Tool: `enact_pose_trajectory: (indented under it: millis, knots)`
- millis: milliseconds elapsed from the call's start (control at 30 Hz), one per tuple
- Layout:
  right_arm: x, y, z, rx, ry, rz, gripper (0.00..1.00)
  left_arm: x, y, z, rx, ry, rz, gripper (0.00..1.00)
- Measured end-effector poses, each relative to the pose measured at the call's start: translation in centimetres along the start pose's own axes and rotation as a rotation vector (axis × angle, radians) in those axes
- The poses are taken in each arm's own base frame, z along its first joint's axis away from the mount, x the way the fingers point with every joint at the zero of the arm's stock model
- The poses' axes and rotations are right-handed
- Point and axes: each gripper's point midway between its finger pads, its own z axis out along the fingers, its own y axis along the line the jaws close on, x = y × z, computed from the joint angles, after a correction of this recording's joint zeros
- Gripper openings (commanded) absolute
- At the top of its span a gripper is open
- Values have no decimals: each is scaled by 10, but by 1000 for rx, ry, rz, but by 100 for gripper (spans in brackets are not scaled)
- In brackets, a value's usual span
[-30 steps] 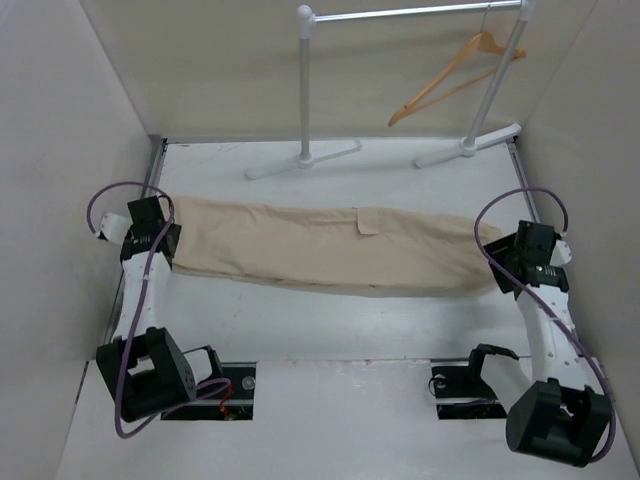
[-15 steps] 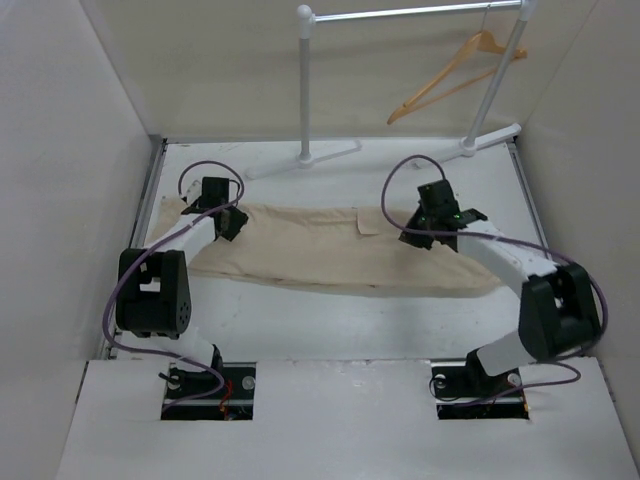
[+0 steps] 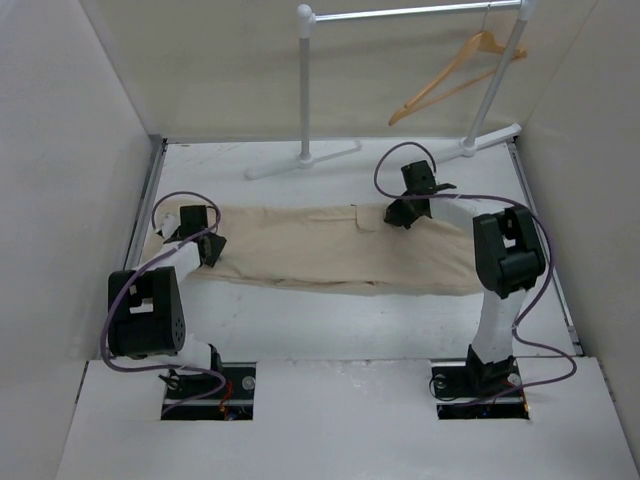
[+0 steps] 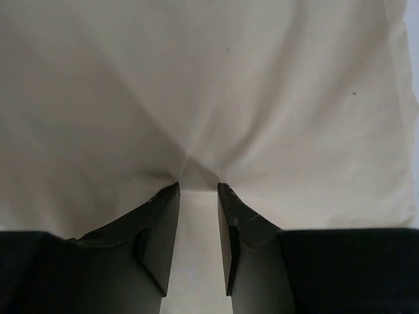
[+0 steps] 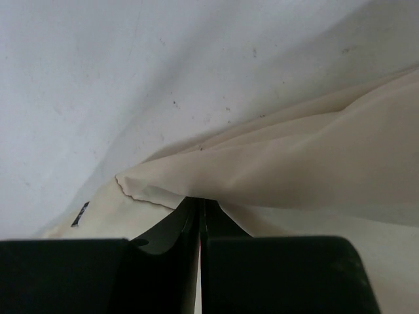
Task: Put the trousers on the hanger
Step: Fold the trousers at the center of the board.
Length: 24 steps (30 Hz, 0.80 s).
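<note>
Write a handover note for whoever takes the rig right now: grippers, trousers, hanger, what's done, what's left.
Grippers: the left gripper is partly open over the cloth at the left end of the trousers. The right gripper is shut on their far edge, beside the pocket.
Things: the trousers lie flat, lengthwise across the table. The hanger hangs on the rail at the back right.
Done: the right pinch made.
Left: lift the trousers, carry them to the hanger and drape them over it.

The rail feet bar the table behind the trousers, walls hem both sides; passing room lies in front.
</note>
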Motion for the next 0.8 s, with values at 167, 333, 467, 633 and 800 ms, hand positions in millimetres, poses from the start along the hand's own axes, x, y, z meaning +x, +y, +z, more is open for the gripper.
enact_pose_trajectory:
  millis: [167,333,467,633,800]
  knots:
    - [1,4,9,8,13,66,15,-13,6,-12,-16,-50,-13,31]
    - [-2,15,2,-38,25,88,32,-25,2,-31,7,-95,-23,31]
    - [-21,24,-32,-97,-16,54,32,-31,-18,-47,42,-119,-10,31]
    - [-59,-3,-99,-161,-147,23,14,27,-97,-81,239,-45,145,31]
    - [-99,-85,-109,-30,-253,65,9,150,-163,-117,440,150,347,30]
